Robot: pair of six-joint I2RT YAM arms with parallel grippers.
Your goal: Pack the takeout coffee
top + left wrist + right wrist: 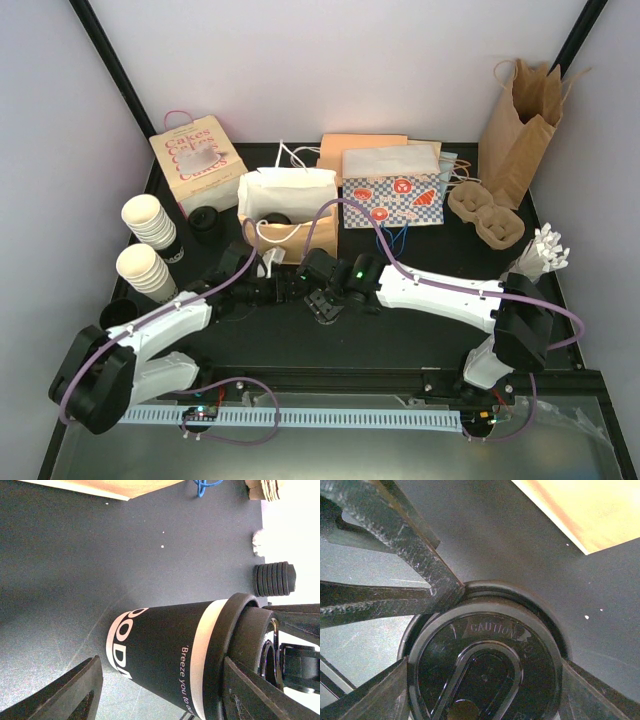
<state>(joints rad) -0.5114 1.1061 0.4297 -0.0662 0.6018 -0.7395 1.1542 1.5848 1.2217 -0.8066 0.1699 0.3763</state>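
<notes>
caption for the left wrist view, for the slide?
Black takeout coffee cup with black lid upright on the dark table, framed by the open left tool.

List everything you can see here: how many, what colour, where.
takeout coffee cup: one, black, black lid, centre
cup stacks: two, cream, left
loose lids: one stack, black, back left
cake box: one, cream-pink, back left
open paper bag: one, white, back centre
checked bag: one, blue-white, back centre
orange paper: one, behind checked bag
brown bag: one, back right
cup carrier: one, brown, right
white cutlery: one bunch, right edge
left gripper: black, open, beside cup
right gripper: black, closed on lid
</notes>
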